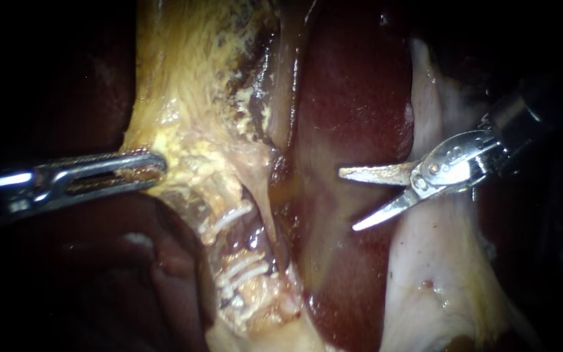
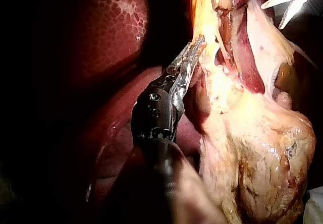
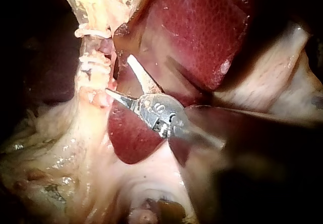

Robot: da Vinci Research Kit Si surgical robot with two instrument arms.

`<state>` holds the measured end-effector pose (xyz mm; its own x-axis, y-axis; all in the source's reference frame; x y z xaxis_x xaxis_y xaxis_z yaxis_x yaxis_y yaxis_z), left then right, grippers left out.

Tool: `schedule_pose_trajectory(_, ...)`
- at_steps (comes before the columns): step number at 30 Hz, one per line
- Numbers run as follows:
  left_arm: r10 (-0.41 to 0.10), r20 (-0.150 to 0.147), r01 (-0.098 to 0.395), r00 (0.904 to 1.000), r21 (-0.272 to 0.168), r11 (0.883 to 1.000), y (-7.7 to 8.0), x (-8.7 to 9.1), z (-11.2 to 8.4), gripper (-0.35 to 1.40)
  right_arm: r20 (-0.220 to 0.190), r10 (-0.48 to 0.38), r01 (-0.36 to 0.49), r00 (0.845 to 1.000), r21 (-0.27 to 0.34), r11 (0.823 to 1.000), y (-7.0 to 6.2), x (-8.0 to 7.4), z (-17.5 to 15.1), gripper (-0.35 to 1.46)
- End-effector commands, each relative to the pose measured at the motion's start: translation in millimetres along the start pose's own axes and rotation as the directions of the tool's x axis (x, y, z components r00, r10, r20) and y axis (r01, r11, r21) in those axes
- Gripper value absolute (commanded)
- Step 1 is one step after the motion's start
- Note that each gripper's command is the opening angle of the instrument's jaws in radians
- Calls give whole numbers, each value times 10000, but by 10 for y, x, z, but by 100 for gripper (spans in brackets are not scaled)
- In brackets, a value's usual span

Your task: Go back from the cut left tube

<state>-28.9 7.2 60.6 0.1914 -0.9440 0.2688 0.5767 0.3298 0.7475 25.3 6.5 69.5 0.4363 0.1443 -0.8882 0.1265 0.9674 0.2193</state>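
Observation:
A tube (image 1: pixel 229 244) runs down the middle of the endoscope view with white clips (image 1: pixel 226 218) above and more clips (image 1: pixel 245 274) below a dark gap. My right instrument (image 1: pixel 347 200) has two thin blades, open, standing over the liver (image 1: pixel 353 85) to the right of the tube and touching nothing. In the right wrist view its blades (image 3: pixel 118 74) lie just beside the clips (image 3: pixel 92 62). My left instrument (image 1: pixel 154 168) is shut on the yellow gallbladder tissue (image 1: pixel 184 98) above the clips. Its jaws (image 2: pixel 197 45) show pinching that tissue in the left wrist view.
Pale membrane (image 1: pixel 438 274) hangs below and behind my right instrument. Dark red liver (image 2: pixel 116 27) lies beside my left instrument's shaft. The bulky pale fatty tissue at the tube's lower end fills the space beside it. My right instrument's blades (image 2: pixel 275 13) show far ahead.

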Motion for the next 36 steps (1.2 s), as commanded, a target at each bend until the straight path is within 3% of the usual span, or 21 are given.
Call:
schedule_pose_trajectory(1, -1, 33, 1, 10000, -49, 10000, 1, 1, 4, -35, 15, -19, 19, 10000, -3, 10000, -1, -2, 3, 143)
schedule_pose_trajectory(10, 76, 158, -74, 9998, -140, 9999, 11, 12, 60, -35, -14, -131, 131, 9999, 57, 9999, -4, -9, 14, 145)
schedule_pose_trajectory(22, -23, 254, 26, 9997, -114, 9999, 12, -14, 112, -35, -14, -112, 112, 9999, 54, 9999, -3, -6, 14, 145)
schedule_pose_trajectory(36, -24, 280, 27, 9996, -97, 9999, 15, -16, 115, -35, -18, -92, 92, 10000, 61, 9999, -2, -3, 12, 145)
